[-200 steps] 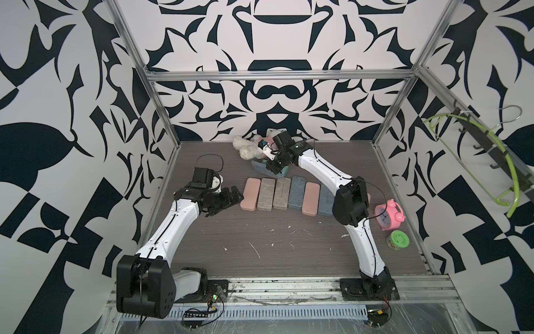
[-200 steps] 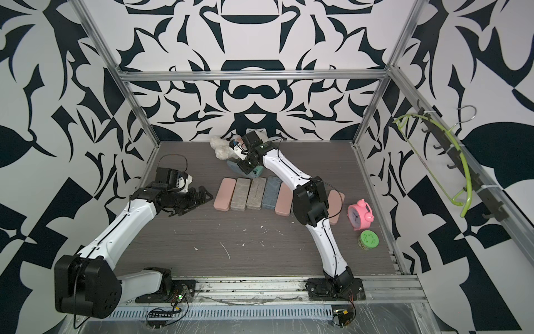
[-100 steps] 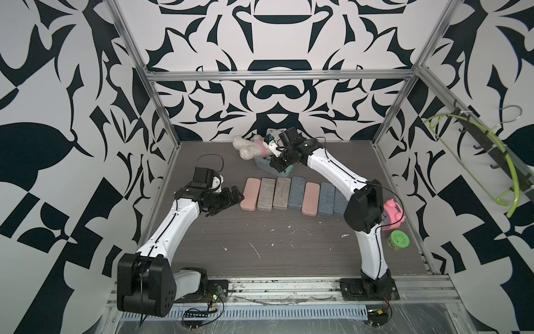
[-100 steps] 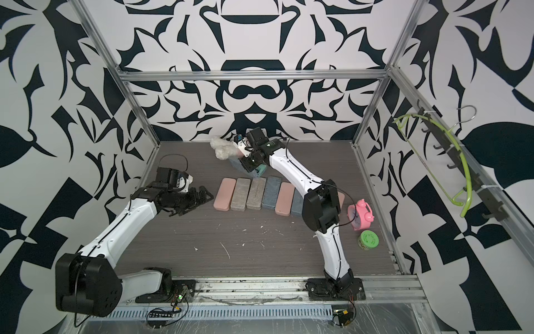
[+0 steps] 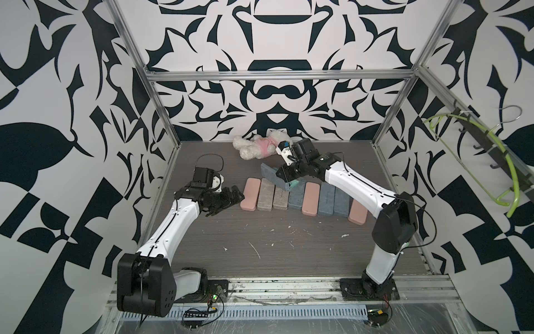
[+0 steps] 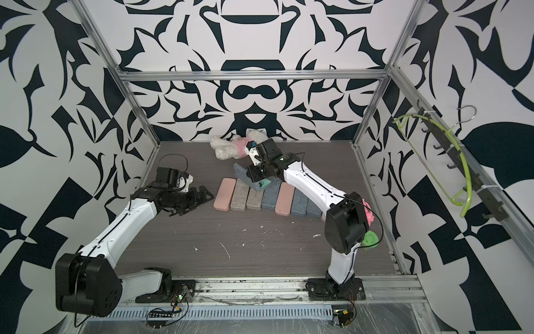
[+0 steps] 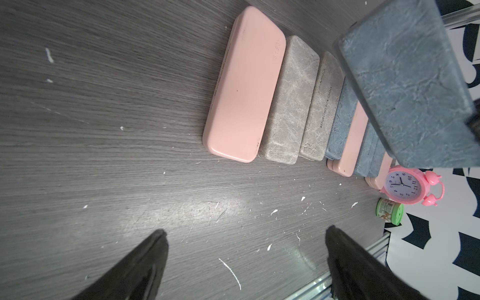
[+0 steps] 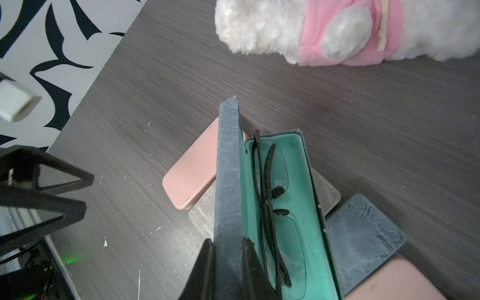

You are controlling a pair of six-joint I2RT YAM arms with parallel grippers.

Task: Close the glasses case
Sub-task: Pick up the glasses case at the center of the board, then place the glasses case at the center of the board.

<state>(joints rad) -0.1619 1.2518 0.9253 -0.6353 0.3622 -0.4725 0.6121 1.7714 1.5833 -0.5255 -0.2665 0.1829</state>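
Top views, glasses case: the blue-grey glasses case [image 5: 294,184] is open, teal lining showing, over the far ends of the row of closed cases [image 5: 325,199], near the plush toy [image 5: 257,146]; whether it rests on the row or hangs cannot be told
Top views, right tool: in both top views the right tool [image 5: 281,173] is pinched narrow on the raised lid [image 5: 270,173]
Top views, left tool: the left tool [image 6: 202,196] sits low over the surface [image 6: 231,231], just beside the pink case [image 6: 224,193] at the row's end and apart from it
Left wrist, left tool: the left tool [image 7: 245,231] has its fingers [image 7: 145,265] spread wide with only bare surface between them
Left wrist, lid: the lid's outer face [image 7: 405,85] tilts above the row; the pink case [image 7: 244,96] is nearest, with two grey-brown cases [image 7: 288,104] touching beside it
Left wrist, far end: a pink alarm clock [image 7: 407,187] and a green can [image 7: 389,210] stand past the row
Right wrist, right tool: the right tool [image 8: 227,246] clamps the lid's end, one finger on each face
Right wrist, glasses case: the lid [image 8: 228,168] stands near upright along the teal tray's long edge; folded black glasses [image 8: 270,202] lie inside
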